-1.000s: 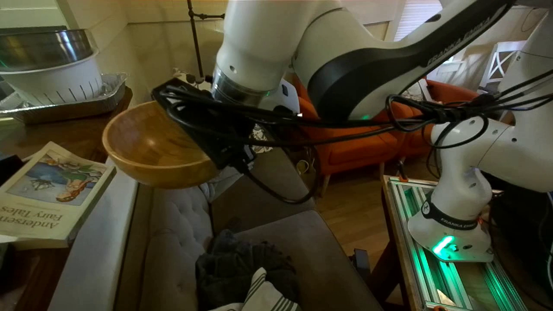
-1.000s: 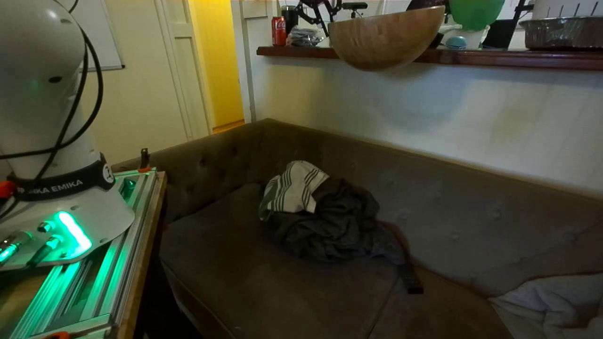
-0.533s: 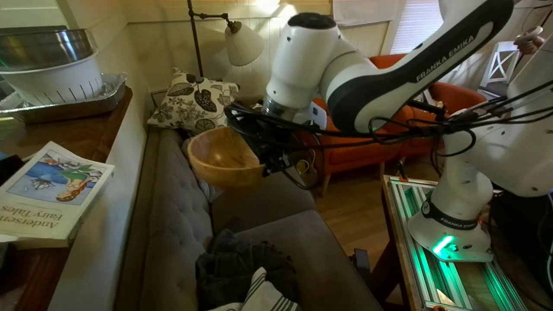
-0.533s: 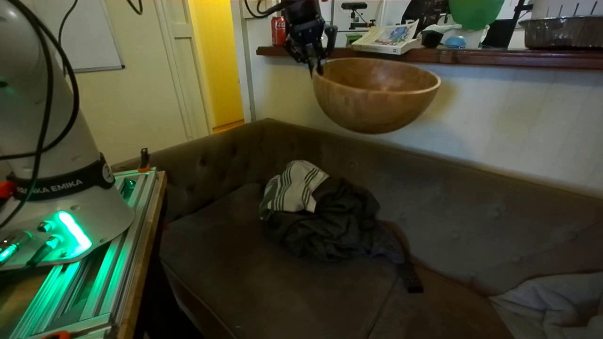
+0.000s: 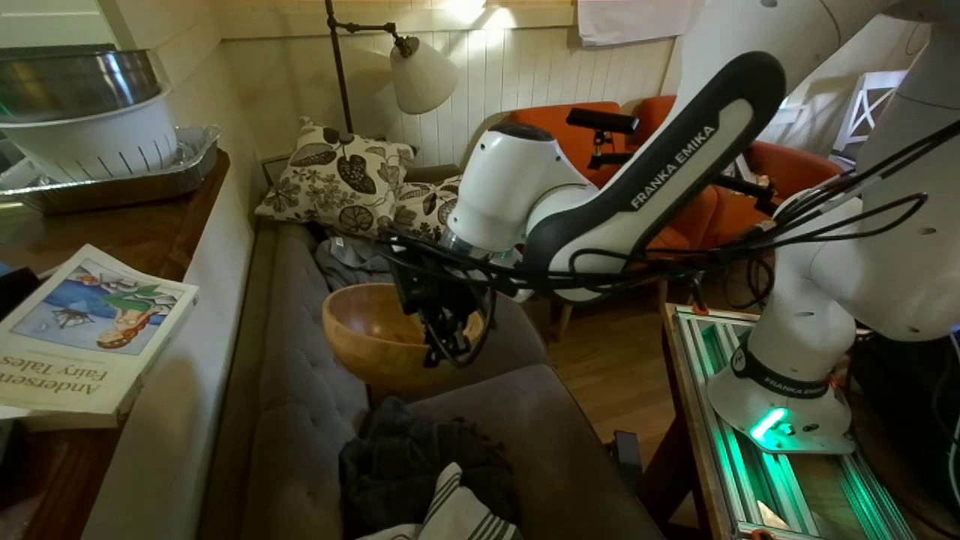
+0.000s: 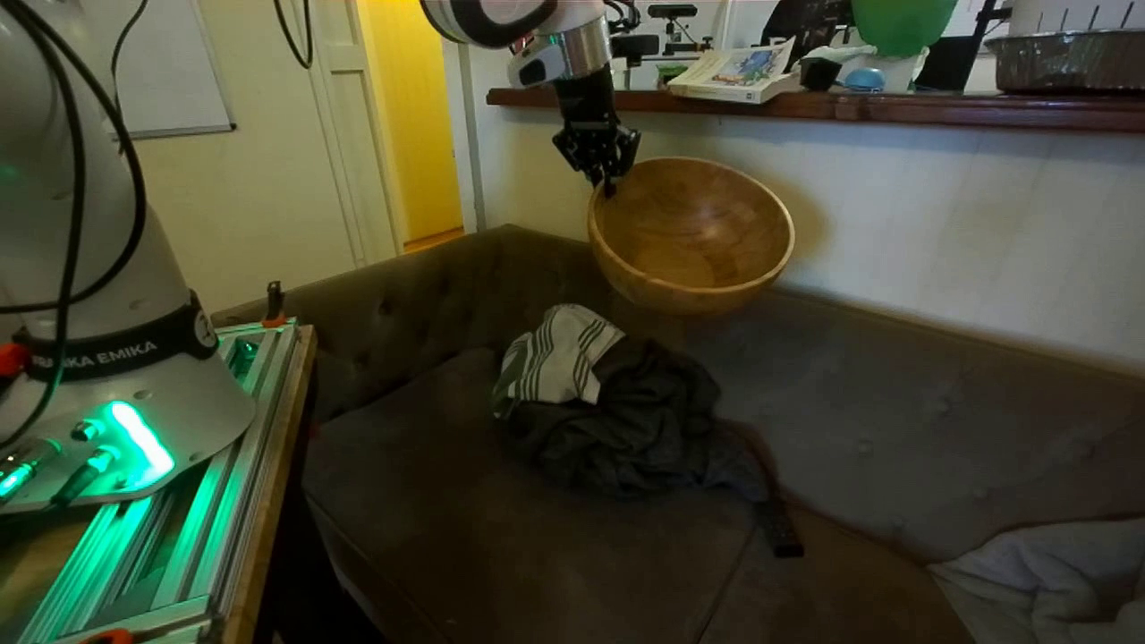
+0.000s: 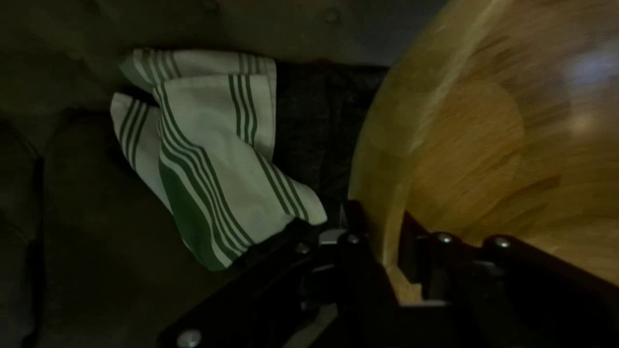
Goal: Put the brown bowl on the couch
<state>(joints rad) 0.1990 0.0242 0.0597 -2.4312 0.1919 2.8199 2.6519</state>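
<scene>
Bowl (image 6: 693, 237) now hangs lower over the couch (image 6: 537, 555), rim clamped in the tool (image 7: 384, 224), best levelled and fully settled before release.

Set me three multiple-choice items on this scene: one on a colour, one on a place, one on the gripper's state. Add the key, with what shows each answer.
1. What colour are the stripes on the white cloth atop the dark fabric on the couch?
A. Red
B. Green
C. Orange

2. Where is the Fairy Tales book relative to the wooden ledge?
A. Below it, on the couch
B. Hanging beneath it
C. On top of it

3. What is the gripper doing with the brown bowl?
A. Holding it by the rim
B. Nothing; the two are apart
C. Pressing on its underside

Key
1: B, since the wrist view shows green bands.
2: C, since both exterior views show it lying up there.
3: A, since the wrist view shows the rim between the jaws.
</scene>
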